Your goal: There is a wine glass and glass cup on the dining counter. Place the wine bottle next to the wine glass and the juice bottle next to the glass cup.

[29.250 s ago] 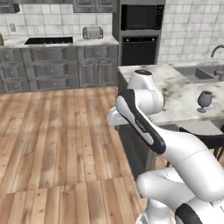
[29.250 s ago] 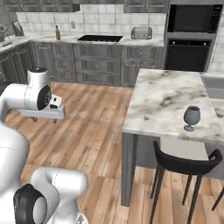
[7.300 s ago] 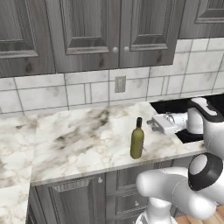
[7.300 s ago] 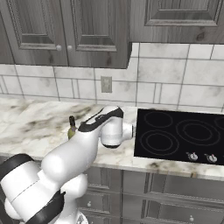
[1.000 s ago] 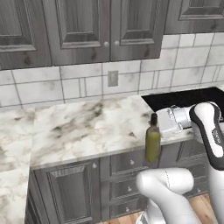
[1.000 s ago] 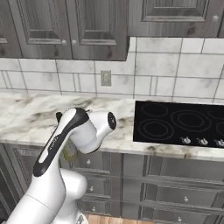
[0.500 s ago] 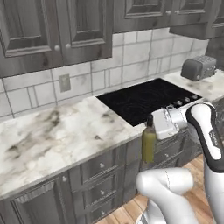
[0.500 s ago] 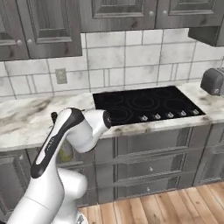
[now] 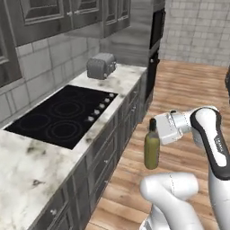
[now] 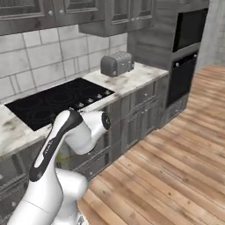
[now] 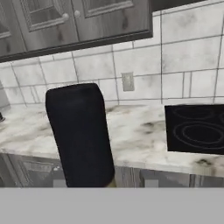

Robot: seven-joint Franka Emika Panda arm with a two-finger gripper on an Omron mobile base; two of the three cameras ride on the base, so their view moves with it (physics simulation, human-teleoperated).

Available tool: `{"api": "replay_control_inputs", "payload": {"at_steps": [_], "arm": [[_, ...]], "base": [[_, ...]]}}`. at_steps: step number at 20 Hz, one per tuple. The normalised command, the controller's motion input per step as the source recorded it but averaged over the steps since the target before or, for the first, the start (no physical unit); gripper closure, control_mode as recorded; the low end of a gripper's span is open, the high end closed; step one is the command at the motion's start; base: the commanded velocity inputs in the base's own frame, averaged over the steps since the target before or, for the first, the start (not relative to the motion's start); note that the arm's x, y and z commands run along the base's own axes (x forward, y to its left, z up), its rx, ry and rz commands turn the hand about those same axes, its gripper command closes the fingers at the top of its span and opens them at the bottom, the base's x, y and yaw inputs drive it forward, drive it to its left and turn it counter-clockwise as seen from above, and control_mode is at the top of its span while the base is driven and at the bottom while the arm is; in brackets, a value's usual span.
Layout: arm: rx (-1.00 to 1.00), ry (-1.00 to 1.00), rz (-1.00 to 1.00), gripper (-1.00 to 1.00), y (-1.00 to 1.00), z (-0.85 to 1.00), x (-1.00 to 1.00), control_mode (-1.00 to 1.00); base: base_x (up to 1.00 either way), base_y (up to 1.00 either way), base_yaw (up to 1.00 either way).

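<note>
The robot's two-finger gripper (image 9: 155,130) is closed around the neck of the tall olive-green glass wine bottle with the dark top (image 9: 152,150). The bottle hangs upright in the air, off the counter, out over the brown wooden floor (image 9: 188,96). It is just beside the grey cabinet fronts (image 9: 114,134). In the hand view the bottle's dark top (image 11: 81,135) stands very close to the camera.

Near the robot is a white marble counter under grey wall cabinets (image 10: 145,72). A flat black stove top (image 9: 58,114) is set in it, and a small grey toaster (image 9: 100,66) sits further along.

So the first part looks done: the wine bottle is picked up. But it is not yet next to the wine glass, so it must be carried to the dining counter and set down there. After that, the juice bottle must be fetched too and put by the glass cup. I think less than half of the job is done.
</note>
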Motion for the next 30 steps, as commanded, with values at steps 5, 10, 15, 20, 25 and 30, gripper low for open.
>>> {"api": "replay_control_inputs", "payload": {"at_steps": [5, 10, 15, 20, 25, 30], "arm": [[0.00, 0.00, 0.00, 1.00, 0.00, 0.00, 0.00, 1.00], [0.00, 0.00, 0.00, 1.00, 0.00, 0.00, 0.00, 1.00], [0.00, 0.00, 0.00, 1.00, 0.00, 0.00, 0.00, 1.00], [0.00, 0.00, 0.00, 1.00, 0.00, 0.00, 0.00, 1.00], [0.00, 0.00, 0.00, 1.00, 0.00, 0.00, 0.00, 1.00], [0.00, 0.00, 0.00, 1.00, 0.00, 0.00, 0.00, 1.00]], "base": [[0.00, 0.07, -0.94], [0.00, 0.06, -0.93], [0.00, 0.02, -0.88], [0.12, -0.05, -0.64], [0.67, -0.13, -0.19], [0.88, -0.17, -0.03]]}}
